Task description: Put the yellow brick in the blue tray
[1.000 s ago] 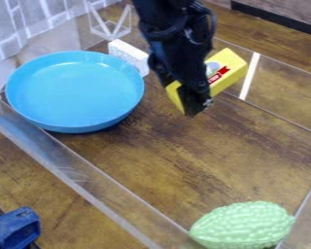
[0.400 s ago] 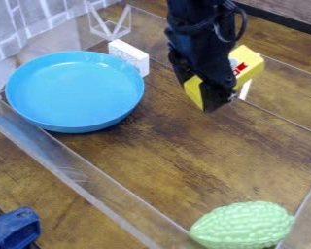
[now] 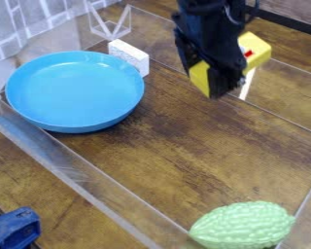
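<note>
Yellow brick (image 3: 256, 50): middle covered by the dark hand (image 3: 213, 80), label mostly behind it (a sliver of red shows). Fingertips blurred against the brick; whether both touch, can't tell. Arm cut off at top edge. Blue moulded thing (image 3: 13, 229), lower left, runs out of view. Green gourd (image 3: 243, 226) clipped at bottom.

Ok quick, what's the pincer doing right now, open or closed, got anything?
Pincer: closed on the yellow brick.

smooth plastic tray (image 3: 75, 91), brown wood table (image 3: 158, 160)
</note>
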Controlling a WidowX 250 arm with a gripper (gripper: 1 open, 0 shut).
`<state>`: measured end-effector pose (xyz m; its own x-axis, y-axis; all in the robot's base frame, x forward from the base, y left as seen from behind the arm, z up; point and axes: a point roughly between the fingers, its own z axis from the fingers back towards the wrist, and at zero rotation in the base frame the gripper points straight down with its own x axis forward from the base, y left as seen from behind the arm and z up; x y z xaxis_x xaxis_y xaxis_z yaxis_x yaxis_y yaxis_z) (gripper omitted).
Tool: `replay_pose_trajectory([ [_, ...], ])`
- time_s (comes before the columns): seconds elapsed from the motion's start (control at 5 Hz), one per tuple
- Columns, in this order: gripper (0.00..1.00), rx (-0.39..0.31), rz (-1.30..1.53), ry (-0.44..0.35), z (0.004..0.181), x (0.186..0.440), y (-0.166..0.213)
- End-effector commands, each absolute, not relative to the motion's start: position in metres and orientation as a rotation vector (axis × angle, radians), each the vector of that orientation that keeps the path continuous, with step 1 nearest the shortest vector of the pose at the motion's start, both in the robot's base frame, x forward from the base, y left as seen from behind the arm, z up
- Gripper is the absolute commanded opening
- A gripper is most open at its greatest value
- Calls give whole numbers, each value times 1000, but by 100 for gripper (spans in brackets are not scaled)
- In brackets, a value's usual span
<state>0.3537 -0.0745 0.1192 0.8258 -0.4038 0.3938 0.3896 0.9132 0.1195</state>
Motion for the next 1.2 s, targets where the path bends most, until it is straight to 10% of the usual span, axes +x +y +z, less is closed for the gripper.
replay_pose_trajectory([
  [0.0, 0, 45, -390, -463, 135, 361, -60],
  [1.0, 0, 42, -342, -438, 119, 350, -79],
])
